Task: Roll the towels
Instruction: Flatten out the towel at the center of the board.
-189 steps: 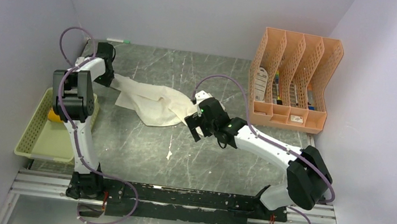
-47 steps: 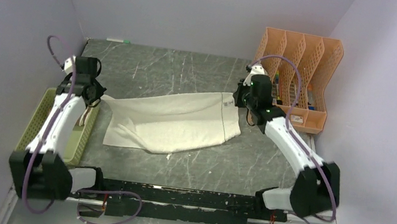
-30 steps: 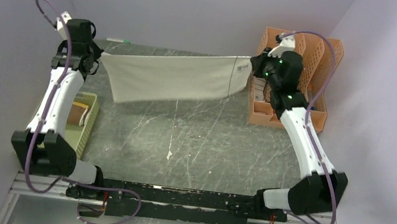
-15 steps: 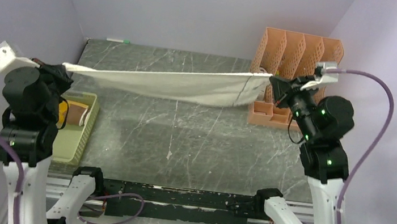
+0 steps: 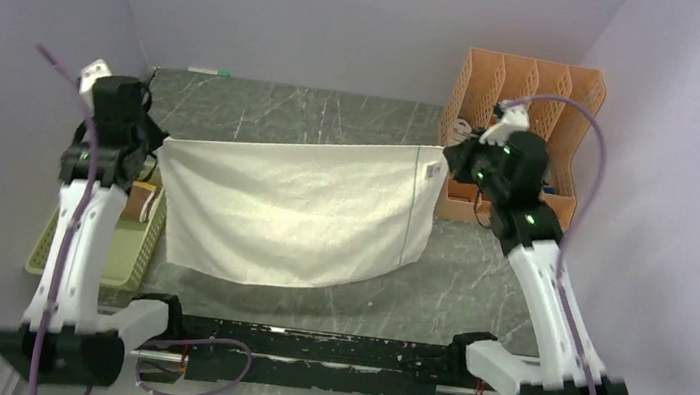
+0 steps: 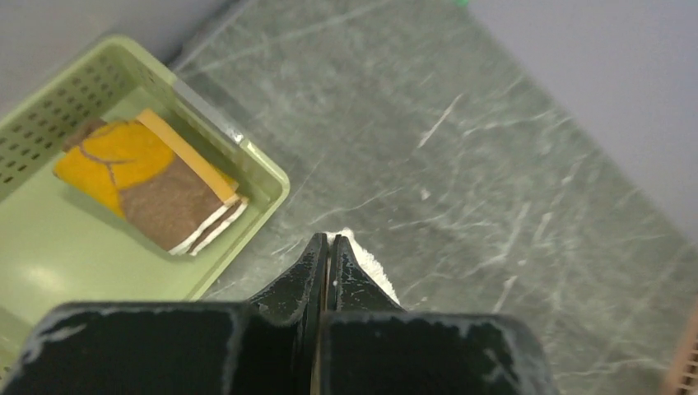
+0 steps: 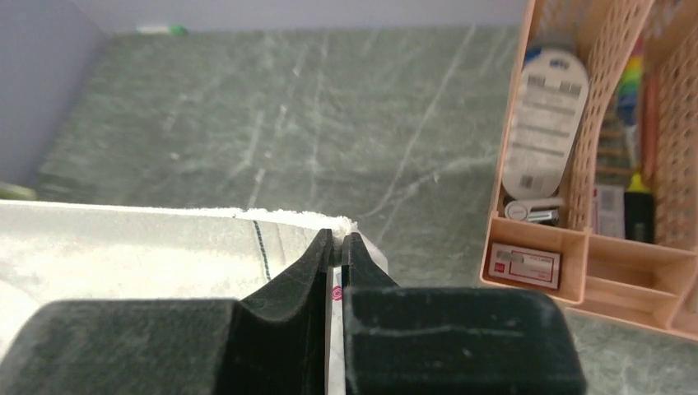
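The cream-white towel (image 5: 294, 213) hangs spread out in the air between both arms, its lower edge dangling near the table's front. My left gripper (image 5: 157, 144) is shut on its upper left corner; in the left wrist view a white tuft (image 6: 362, 263) shows beside the closed left gripper (image 6: 328, 239). My right gripper (image 5: 447, 164) is shut on the upper right corner, and the right wrist view shows the towel (image 7: 123, 247) stretching away to the left of the closed right gripper (image 7: 337, 235). The brown and mustard-yellow towel (image 6: 148, 185) lies folded in the green basket (image 6: 247, 156).
The green mesh basket (image 5: 46, 246) sits at the table's left edge under my left arm. An orange file rack (image 5: 519, 138) holding small items stands at the back right, close behind my right gripper. A green-capped marker (image 5: 208, 70) lies along the back wall.
Both arms have come down and forward from the raised, taut stretch. The cream-white towel, seen nearly edge-on before, now hangs as a broad sheet facing the camera. Both grips are unchanged.
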Robot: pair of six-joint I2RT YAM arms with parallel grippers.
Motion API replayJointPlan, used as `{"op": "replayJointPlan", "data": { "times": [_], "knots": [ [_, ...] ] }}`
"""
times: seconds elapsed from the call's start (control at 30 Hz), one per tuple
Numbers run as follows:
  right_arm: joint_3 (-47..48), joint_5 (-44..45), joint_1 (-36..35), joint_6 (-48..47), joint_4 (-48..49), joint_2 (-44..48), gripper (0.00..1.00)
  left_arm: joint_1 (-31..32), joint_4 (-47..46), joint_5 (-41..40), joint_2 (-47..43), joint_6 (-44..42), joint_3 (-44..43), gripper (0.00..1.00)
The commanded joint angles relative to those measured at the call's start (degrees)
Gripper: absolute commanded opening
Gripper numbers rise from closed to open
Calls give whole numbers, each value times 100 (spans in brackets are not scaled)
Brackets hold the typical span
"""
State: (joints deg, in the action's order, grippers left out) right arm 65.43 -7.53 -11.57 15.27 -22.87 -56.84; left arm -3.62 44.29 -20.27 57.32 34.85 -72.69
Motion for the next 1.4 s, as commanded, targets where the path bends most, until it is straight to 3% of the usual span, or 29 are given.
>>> {"op": "replayJointPlan", "data": {
  "times": [0.0,0.17,0.4,0.43,0.47,0.53,0.57,0.6,0.63,0.67,0.7,0.73,0.93,1.07,1.17,1.27,1.33,1.37],
  "knots": [
    [-369,251,71,135,1183,-1348,0,-43,-1114,26,981,-244,380,7],
    [589,309,98,187,1873,-3385,0,-43,-1869,234,2782,-140,95,7],
    [2982,-14,245,-67,1652,-5820,0,-45,-2485,653,5450,-298,-1680,7],
    [3187,-104,271,-119,1670,-6115,5,-43,-2486,732,5807,-382,-2109,7],
    [3403,-202,304,-180,1672,-6301,21,-55,-2422,861,6152,-489,-2498,8],
    [3766,-277,365,-283,1611,-6584,65,-90,-2199,1109,6777,-610,-3249,22],
    [3895,-304,404,-309,1592,-6665,80,-116,-2062,1188,7028,-622,-3616,34],
    [3980,-332,421,-320,1596,-6691,91,-128,-1939,1236,7220,-629,-3903,44],
    [4029,-337,437,-324,1613,-6676,96,-140,-1855,1247,7328,-652,-4156,52],
    [4048,-323,437,-327,1631,-6611,99,-140,-1822,1227,7350,-678,-4320,67],
    [4051,-320,437,-342,1648,-6482,100,-134,-1895,1234,7292,-722,-4384,90],
    [4007,-333,437,-367,1696,-6357,100,-137,-1991,1243,7189,-795,-4387,100],
    [2816,-357,309,-309,2125,-5056,100,-82,-2021,1604,6105,-878,-3754,99],
    [1698,-355,29,-227,2265,-4343,100,72,-2132,1817,5015,-780,-2027,99],
    [816,-1260,70,377,2859,-4134,100,108,-2578,2314,4435,-515,-786,99],
    [567,-2082,103,861,3297,-4385,90,107,-3061,2737,4261,-287,-93,100],
    [759,-2270,99,1015,3277,-4683,77,93,-3224,3041,4429,-326,-70,89],
    [899,-2274,96,1038,3190,-4911,64,71,-3245,3087,4572,-393,-142,81]
  ]
}}
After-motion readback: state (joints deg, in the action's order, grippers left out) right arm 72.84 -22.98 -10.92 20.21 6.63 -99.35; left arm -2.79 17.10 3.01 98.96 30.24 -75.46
